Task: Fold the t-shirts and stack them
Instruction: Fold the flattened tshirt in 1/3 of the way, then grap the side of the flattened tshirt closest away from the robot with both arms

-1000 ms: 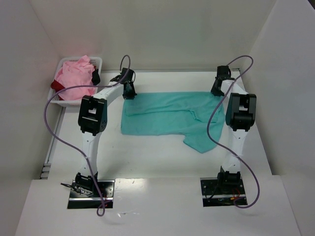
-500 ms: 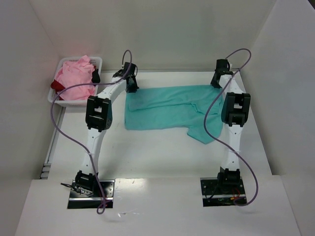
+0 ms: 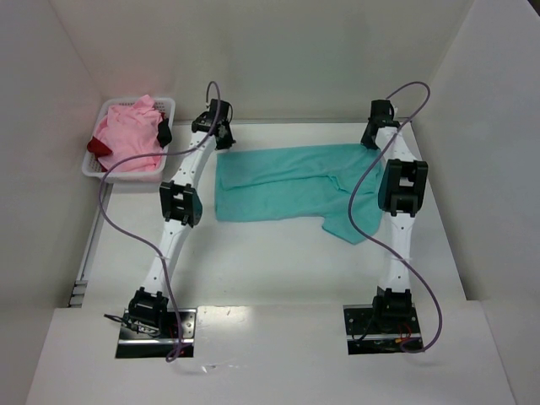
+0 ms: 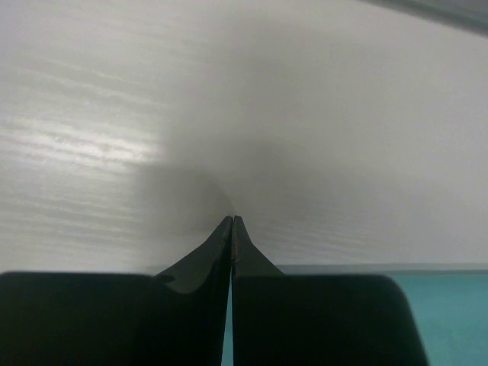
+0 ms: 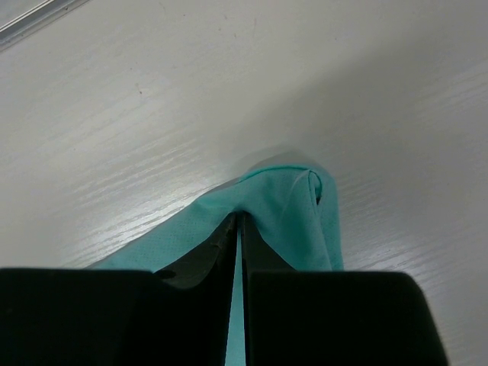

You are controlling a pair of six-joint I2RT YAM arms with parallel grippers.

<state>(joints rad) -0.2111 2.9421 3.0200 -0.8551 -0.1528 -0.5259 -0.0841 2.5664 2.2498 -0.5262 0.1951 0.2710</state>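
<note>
The teal t-shirt (image 3: 278, 181) is lying folded over lengthwise near the table's (image 3: 253, 253) far edge. The right gripper (image 5: 239, 217) is pinching its far right corner, while the left gripper (image 4: 232, 223) is sitting at its far left corner, jaws pressed together; I cannot tell whether cloth is caught there. The pink t-shirt (image 3: 126, 135) and dark red t-shirt (image 3: 99, 148) are lying heaped in the white basket (image 3: 166, 105) by the far left corner.

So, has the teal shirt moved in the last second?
Yes. The teal shirt has slid toward the far edge of the table.
</note>
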